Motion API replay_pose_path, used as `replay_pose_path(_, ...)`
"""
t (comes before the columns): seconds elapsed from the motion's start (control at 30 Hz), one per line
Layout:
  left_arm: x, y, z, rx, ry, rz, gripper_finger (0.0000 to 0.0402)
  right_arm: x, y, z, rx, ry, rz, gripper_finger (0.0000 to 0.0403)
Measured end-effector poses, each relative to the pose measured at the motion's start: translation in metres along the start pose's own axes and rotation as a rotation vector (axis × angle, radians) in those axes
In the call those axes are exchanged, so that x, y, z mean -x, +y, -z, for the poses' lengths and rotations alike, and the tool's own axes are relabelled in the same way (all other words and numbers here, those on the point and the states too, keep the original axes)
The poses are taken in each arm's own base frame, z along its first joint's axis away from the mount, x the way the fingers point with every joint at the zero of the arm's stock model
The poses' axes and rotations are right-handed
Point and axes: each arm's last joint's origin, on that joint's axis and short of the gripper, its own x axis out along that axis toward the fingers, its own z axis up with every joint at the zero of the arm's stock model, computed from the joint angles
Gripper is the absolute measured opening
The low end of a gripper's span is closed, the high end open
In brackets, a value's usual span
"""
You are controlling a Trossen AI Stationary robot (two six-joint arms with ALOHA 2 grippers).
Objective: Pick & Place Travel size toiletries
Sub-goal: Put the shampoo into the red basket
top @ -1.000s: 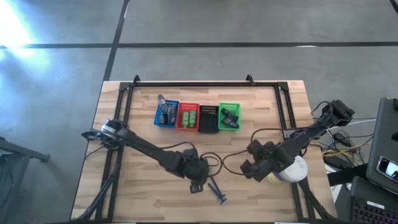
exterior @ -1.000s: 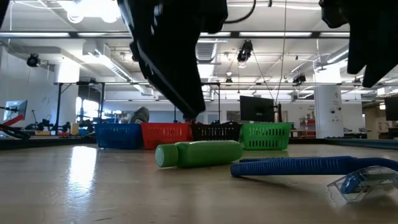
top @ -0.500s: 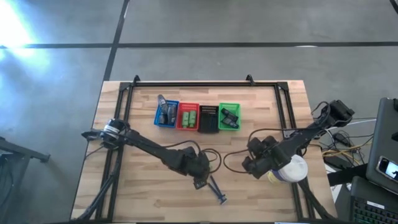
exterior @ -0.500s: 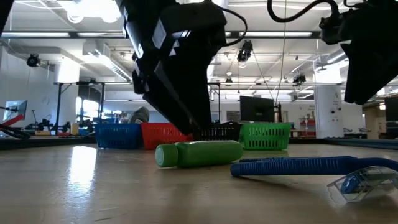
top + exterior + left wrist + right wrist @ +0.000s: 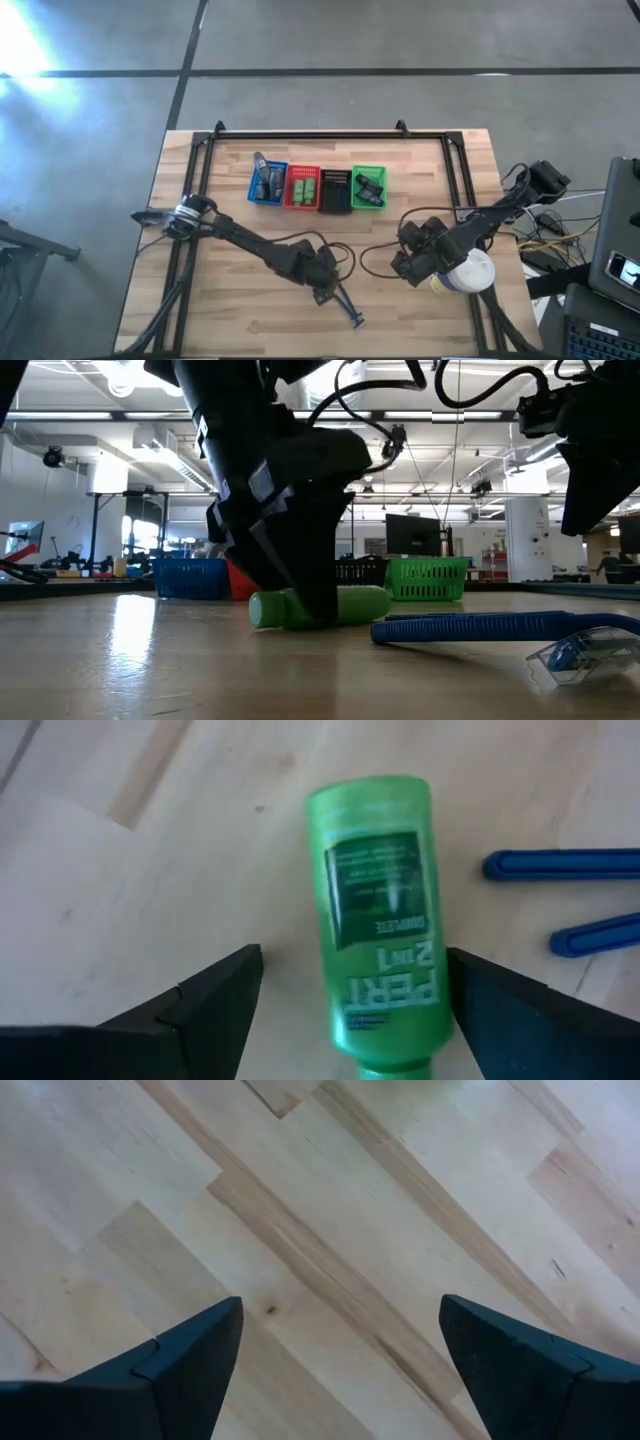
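Lying on its side on the light wooden counter, the bright green plastic tube carries a dark label panel and large pale lettering that reads "PERT 2 IN 1"; the smaller print on the panel is too fine to read. The left hand sits directly over this tube, its two dark fingers standing apart, one on each side of the tube body. A visible gap remains only between the left finger and the tube in the left wrist view, so the hand straddles the tube without clamping it. In the low view the left hand reaches down to the counter at the tube. Two thin dark-blue razors lie on the counter just beside the tube. The right hand hangs above bare counter near the large white round tub, well apart from the tube; its fingers stand wide apart and hold nothing. Four small coloured mesh baskets stand in a row toward the counter's far edge.
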Motion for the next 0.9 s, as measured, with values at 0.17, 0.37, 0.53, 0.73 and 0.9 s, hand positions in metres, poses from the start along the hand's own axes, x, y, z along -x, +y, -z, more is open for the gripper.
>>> replay_pose_path(0.17,-0.002,0.004,-0.001,-0.072,0.003,-0.019,0.0304,0.000,0.000,0.000,-0.008,0.001,-0.003,0.0346)
replay_pose_path(0.37,-0.007,0.012,-0.003,-0.106,0.006,-0.028,0.0243,0.007,-0.004,-0.002,-0.049,-0.012,-0.032,0.0346)
replay_pose_path(0.53,-0.004,0.017,-0.009,-0.082,-0.001,-0.032,0.0173,0.021,-0.016,-0.011,-0.119,-0.078,-0.083,0.0328)
replay_pose_path(0.73,0.046,0.040,-0.027,0.103,-0.136,-0.149,0.0150,0.035,-0.041,-0.025,-0.260,-0.176,-0.139,0.0308)
replay_pose_path(0.9,0.101,0.087,-0.047,0.379,-0.296,-0.247,0.0150,0.040,-0.059,-0.036,-0.352,-0.231,-0.154,0.0295)
